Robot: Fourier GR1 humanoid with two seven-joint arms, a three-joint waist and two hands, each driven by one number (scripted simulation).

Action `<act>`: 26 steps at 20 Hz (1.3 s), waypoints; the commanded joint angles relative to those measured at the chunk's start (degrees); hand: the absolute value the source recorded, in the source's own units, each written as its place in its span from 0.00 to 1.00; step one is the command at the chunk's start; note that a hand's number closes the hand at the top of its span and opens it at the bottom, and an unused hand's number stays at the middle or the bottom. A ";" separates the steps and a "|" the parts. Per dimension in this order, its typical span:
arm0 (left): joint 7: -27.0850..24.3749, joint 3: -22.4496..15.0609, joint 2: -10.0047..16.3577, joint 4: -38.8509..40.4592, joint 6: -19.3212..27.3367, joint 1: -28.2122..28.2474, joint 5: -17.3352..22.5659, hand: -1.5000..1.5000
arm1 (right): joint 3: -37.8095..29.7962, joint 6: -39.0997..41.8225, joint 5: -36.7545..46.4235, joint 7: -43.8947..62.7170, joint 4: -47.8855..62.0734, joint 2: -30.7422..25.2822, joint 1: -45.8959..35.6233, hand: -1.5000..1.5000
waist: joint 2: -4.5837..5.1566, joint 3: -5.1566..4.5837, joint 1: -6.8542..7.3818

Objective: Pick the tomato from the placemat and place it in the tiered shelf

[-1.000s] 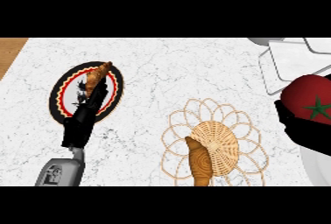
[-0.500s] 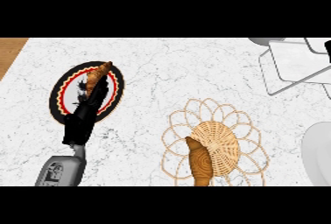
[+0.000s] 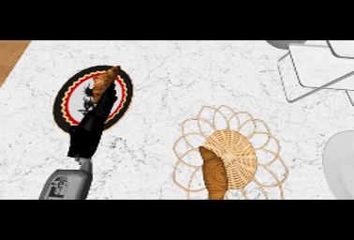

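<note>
At the left of the counter (image 3: pixel 180 75), across a dark plate (image 3: pixel 66 101) with a red zigzag rim: the left hand (image 3: pixel 90 131), fingers (image 3: pixel 100 105) stretched straight toward the far side, gripping nothing, tips just short of a brown pastry (image 3: pixel 105 82) on the plate's far edge. Nearer, by the lower edge, the grey forearm (image 3: pixel 68 183). Right of centre, a woven placemat (image 3: pixel 239 119), with a long brown piece (image 3: pixel 213 176) on its near-left part and no tomato on it. At far right, the white wire shelf (image 3: pixel 314 65), only partly in view, with no tomato on the part that shows. Nearer along the right edge, a pale round dish (image 3: pixel 342 164). No right hand anywhere in view, so no telling how its fingers stand. No tomato in view either; perhaps off past the right edge, though impossible to confirm. With the placemat lacking the tomato, probably past the pick and into the carry or the placing. Called for next, by that reading: bringing the tomato over the shelf at far right, lowering it onto a tier clear of the wire frame, then letting go.
</note>
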 commanded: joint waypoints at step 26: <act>1.30 -0.17 -0.10 -2.12 -1.27 1.30 -0.17 0.50 | -7.75 -33.44 -5.78 -36.48 42.36 -3.48 -5.28 1.00 | 0.19 0.07 0.67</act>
